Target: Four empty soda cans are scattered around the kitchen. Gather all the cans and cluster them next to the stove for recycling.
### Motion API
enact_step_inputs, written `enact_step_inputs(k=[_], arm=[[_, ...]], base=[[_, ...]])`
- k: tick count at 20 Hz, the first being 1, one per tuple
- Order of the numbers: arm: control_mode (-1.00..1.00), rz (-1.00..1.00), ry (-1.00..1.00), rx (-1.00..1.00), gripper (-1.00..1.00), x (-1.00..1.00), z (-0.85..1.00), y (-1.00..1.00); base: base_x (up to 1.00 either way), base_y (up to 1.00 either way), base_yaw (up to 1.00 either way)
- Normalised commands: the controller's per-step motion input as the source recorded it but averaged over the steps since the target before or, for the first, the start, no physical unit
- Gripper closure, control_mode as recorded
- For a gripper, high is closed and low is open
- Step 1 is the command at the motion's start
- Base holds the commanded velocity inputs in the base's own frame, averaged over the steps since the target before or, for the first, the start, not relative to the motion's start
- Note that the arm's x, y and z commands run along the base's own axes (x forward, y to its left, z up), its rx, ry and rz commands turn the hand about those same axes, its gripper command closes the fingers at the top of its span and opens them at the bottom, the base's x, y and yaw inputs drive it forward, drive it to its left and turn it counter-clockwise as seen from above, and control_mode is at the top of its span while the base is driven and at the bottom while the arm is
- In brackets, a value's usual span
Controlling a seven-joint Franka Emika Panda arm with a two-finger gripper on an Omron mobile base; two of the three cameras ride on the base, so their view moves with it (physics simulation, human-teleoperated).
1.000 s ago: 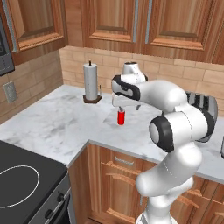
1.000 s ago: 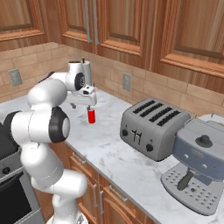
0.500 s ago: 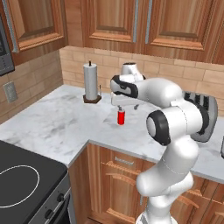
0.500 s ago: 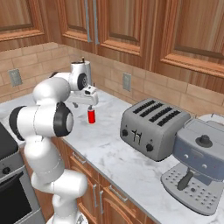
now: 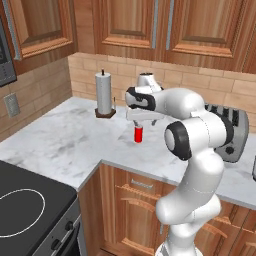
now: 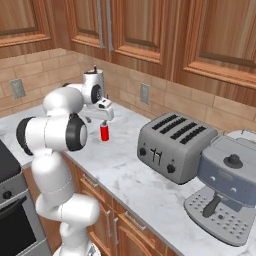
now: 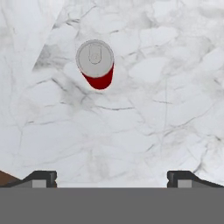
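Observation:
A red soda can (image 5: 138, 134) stands upright on the white marble counter (image 5: 65, 142), to the right of the paper towel roll. My gripper (image 5: 141, 121) hangs higher than it and off to one side, pointing down, open and empty. From the right base camera the same can (image 6: 104, 133) sits ahead of the gripper (image 6: 103, 120). Looking down from the hand, the can's silver top (image 7: 95, 58) lies above and left of centre, ahead of the open gripper (image 7: 111, 178) and outside its wide-set fingertips (image 7: 42, 177). The stove (image 5: 25, 212) with its black cooktop is at the lower left, well away from the can.
A paper towel holder (image 5: 104, 94) stands by the brick backsplash. A steel toaster (image 6: 170, 141) and a grey coffee machine (image 6: 227, 190) sit further right on the counter. Wooden cabinets (image 5: 150, 25) hang overhead. Bare marble stretches between the can and the stove.
The hand has come down a little near the red can and the arm's elbow has shifted. The can has not moved and the jaws stay wide.

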Motion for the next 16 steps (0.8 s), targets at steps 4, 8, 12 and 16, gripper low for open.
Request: enact_step_inputs(k=[4,8,12,16], arm=[[-1.0,-0.02,0.0,0.0,-1.0,0.21,-0.15,0.0],[-1.0,-0.02,0.0,0.0,-1.0,0.22,-0.16,0.0],[-1.0,-0.02,0.0,0.0,-1.0,0.22,-0.12,0.0],[-1.0,-0.02,0.0,0.0,-1.0,0.17,-0.1,0.0]], base=[[0.0,0.0,0.0],[0.0,0.0,0.0],[0.0,0.0,0.0],[0.0,0.0,0.0]])
